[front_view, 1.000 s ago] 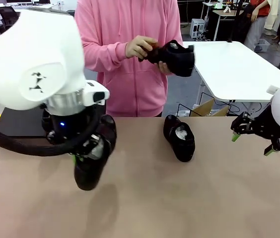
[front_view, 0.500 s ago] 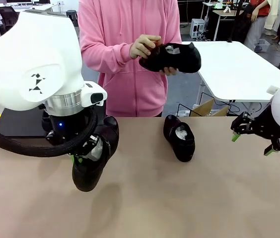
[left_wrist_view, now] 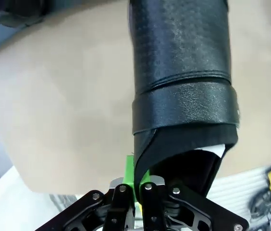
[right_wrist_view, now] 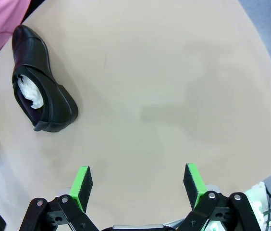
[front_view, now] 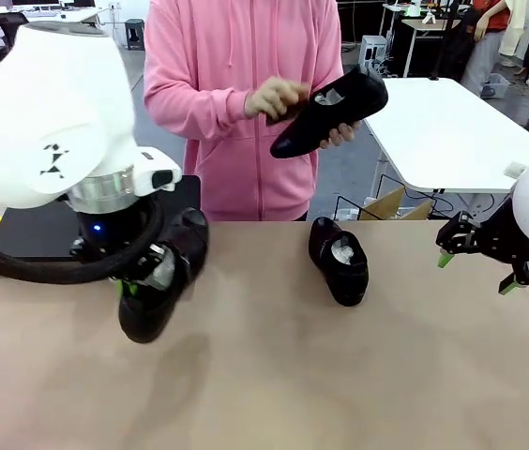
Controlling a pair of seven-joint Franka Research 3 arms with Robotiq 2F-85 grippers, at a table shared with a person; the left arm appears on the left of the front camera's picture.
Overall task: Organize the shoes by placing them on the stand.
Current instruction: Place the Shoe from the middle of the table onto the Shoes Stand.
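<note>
Left hand (left_wrist_view: 136,175) is clamped on a glossy black leather dress shoe (left_wrist_view: 181,72). Its fingers are together on the side wall at the opening, next to the pale insole. In the front view we see that shoe hanging under the left hand, toe pointing away, over the left part of the beige worktop (front_view: 358,375), with a shadow on the surface below it. We read it as lifted, but can't confirm the gap.

Right hand (right_wrist_view: 138,185) has its green pads wide apart and grips nothing. It hovers over bare worktop near the right edge.

Second black shoe (front_view: 340,261) lies on the worktop at far-middle, pale insole showing, well apart from both hands.

Third black shoe (front_view: 335,108) is off the worktop, held tilted in the person's hands (front_view: 274,97) in front of a pink hoodie (front_view: 236,141).

Low flat black stand (front_view: 21,234) sits at the far left, mostly hidden behind the left arm.
</note>
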